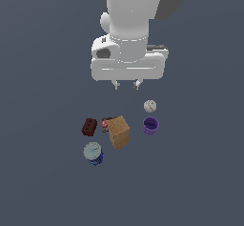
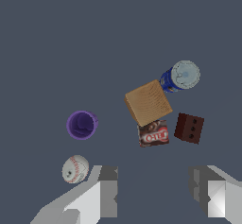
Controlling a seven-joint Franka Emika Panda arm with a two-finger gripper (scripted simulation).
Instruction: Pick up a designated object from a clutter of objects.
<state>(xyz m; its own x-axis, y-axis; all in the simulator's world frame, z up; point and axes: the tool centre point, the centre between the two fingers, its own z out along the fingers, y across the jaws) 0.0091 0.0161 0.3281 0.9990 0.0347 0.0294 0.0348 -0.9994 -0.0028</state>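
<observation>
Six small things lie on the grey desk (image 1: pixel 43 182) below your arm. Your tool (image 1: pixel 126 84) hangs above them with its fingers spread apart and nothing between them; in the wrist view you see the two fingers (image 2: pixel 108 190) wide apart over bare surface. Your target, the purple cup (image 1: pixel 150 125), stands upright with its mouth up, at the exterior view's right of the cluster. You will find the white ball (image 1: pixel 150 106) near it, apart from it. A tan box (image 1: pixel 118 132) sits apart from the cup toward the exterior view's left, with a small red packet (image 1: pixel 106 123) tucked against it, a dark red brick (image 1: pixel 89 127) just past that, and a blue can (image 1: pixel 93 153) with a pale lid near the box.
</observation>
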